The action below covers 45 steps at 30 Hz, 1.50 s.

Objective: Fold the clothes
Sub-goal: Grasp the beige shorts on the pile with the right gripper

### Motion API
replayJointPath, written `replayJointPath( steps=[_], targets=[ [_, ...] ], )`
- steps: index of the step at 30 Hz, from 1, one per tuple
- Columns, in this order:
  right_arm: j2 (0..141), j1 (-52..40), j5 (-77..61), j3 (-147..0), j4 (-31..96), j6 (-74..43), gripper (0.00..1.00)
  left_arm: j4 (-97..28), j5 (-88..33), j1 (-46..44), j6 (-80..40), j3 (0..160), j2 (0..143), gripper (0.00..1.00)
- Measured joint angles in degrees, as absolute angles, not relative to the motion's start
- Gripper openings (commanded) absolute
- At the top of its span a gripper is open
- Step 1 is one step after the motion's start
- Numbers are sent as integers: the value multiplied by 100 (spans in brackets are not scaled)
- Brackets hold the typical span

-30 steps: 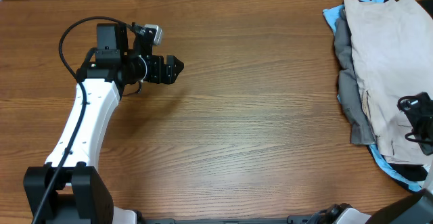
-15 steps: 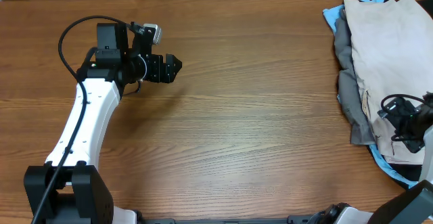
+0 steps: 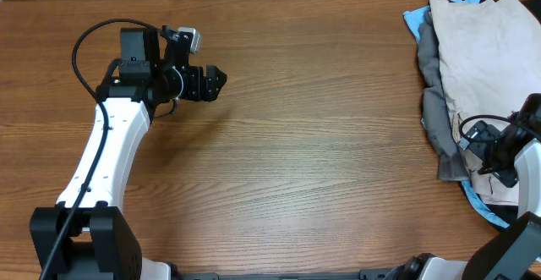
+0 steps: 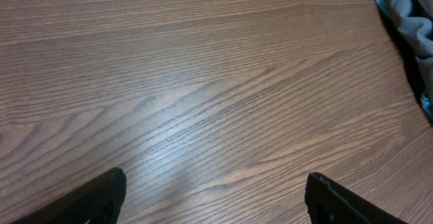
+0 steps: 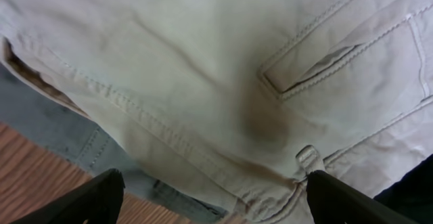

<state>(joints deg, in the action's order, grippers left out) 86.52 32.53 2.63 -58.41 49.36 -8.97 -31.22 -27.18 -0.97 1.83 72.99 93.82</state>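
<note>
The right arm (image 3: 528, 170) has swung in from the desk's right edge over the last second and now reaches further left across the clothes, while the left arm (image 3: 108, 149) has barely shifted. The wooden desk (image 3: 321, 153) fills the overhead view. The clothes (image 3: 473, 68) lie heaped at its far right side, well apart from the left arm. Uppermost in the heap is a pair of light beige shorts (image 3: 486, 47). A grey garment (image 3: 434, 102) shows along their left edge, and a light-blue piece (image 3: 414, 16) peeks out at the top left corner and again under the near end. The white-and-black left arm rises from the near left corner, and its left jaws point right above bare wood in the far left part of the desk. In the left wrist view they stand wide apart with nothing between them, and only a corner of the grey cloth shows at the top right. The right jaws hang over the near left part of the beige shorts. They are also spread wide and grip no cloth, though whether their tips touch the fabric cannot be told. Beneath them the right wrist view shows a welt pocket (image 5: 311, 65), a darker brownish patch (image 5: 260, 126) and a belt loop (image 5: 308, 158).
</note>
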Motion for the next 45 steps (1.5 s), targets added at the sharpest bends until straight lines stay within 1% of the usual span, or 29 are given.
replayJointPath(
  steps=[5, 10, 15, 18, 22, 23, 25, 27, 31, 34, 36, 39, 42, 45],
  targets=[
    [8654, 3253, 314, -5544, 4724, -895, 84, -3124, -2718, -97, 180, 7301, 9382, 85],
    [8672, 3253, 327, -5389, 4635, -895, 74, -3124, -2718, -97, 165, 7301, 9382, 82],
    [8674, 3253, 342, -5387, 4624, -893, 57, -3124, -2718, -97, 163, 7301, 9382, 78],
    [8674, 3253, 342, -5347, 4550, -884, 45, -3124, -2696, -97, 161, 7301, 9382, 76],
    [8674, 3256, 386, -5262, 4499, -875, 23, -3124, -2679, -97, 161, 7301, 9382, 71],
    [8674, 3253, 392, -5251, 4480, -867, 15, -3124, -2676, -97, 161, 7301, 9382, 69],
    [8674, 3253, 405, -5238, 4416, -908, 4, -3120, -2674, -97, 141, 7301, 9382, 60],
    [8674, 3253, 419, -5236, 4346, -930, 4, -3105, -2674, -97, 150, 7301, 9382, 52],
    [8674, 3256, 329, -5280, 4436, -987, 4, -2888, -2672, -97, 137, 7306, 9382, 43],
    [8718, 3253, 128, -5741, 4952, -978, 4, -2869, -2672, -97, 115, 7402, 9389, 36],
    [8737, 3227, -82, -6361, 5419, -886, 4, -2917, -2676, -69, 73, 7594, 9397, 35],
    [8774, 3081, -375, -7402, 6125, -753, 4, -3076, -2676, 10, 32, 8049, 9415, 36],
    [8772, 2661, -631, -8495, 6565, -617, 4, -3229, -2672, 102, 10, 8597, 9415, 38],
    [8770, 2115, -751, -9030, 6737, -567, 4, -3328, -2674, 165, 3, 9019, 9415, 40]
  ],
)
